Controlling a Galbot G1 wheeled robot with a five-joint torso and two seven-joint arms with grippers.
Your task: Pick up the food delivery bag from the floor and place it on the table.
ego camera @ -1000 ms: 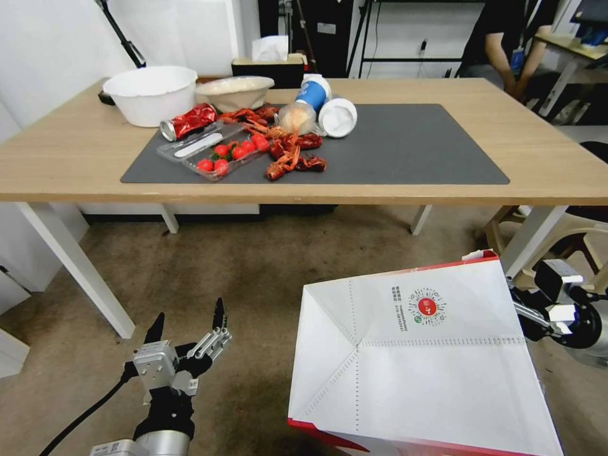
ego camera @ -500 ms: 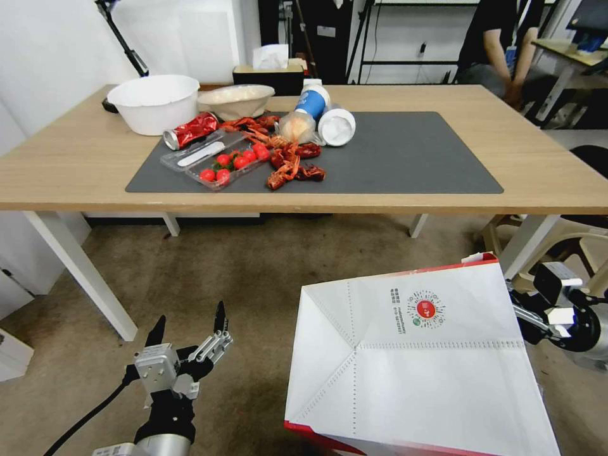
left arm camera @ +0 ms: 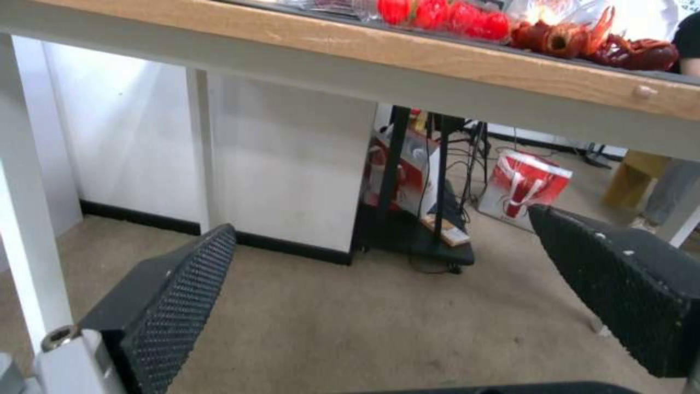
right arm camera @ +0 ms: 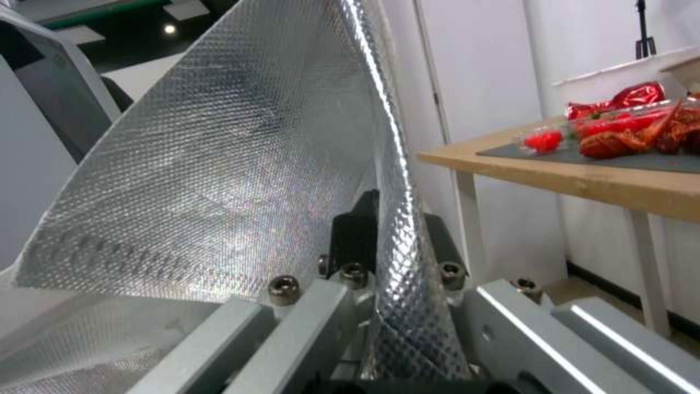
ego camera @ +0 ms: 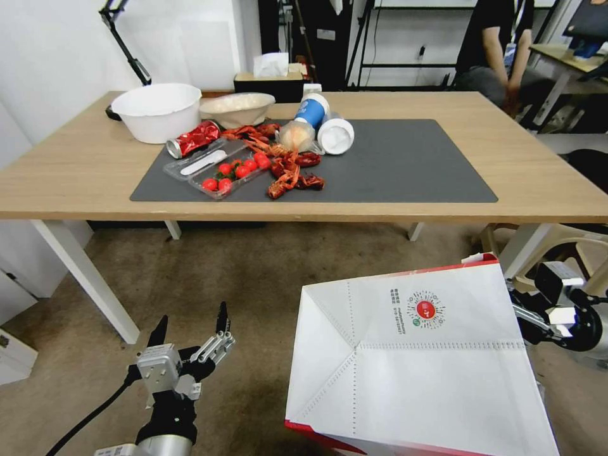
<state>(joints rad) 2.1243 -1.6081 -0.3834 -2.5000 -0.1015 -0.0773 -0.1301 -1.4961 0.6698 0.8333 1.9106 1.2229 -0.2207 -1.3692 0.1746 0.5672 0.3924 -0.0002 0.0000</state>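
Foil-lined white paper food delivery bag [ego camera: 418, 361], clamped in the right gripper [right arm camera: 379, 328], is mid-carry; next, raise it above the light-wood counter [ego camera: 506, 177]. Left gripper [ego camera: 189, 324] apart, idle.

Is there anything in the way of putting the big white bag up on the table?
Partly. The right gripper holds the food delivery bag in front of the table. Food clutter crowds the mat's left; the right side of the dark mat lies bare.
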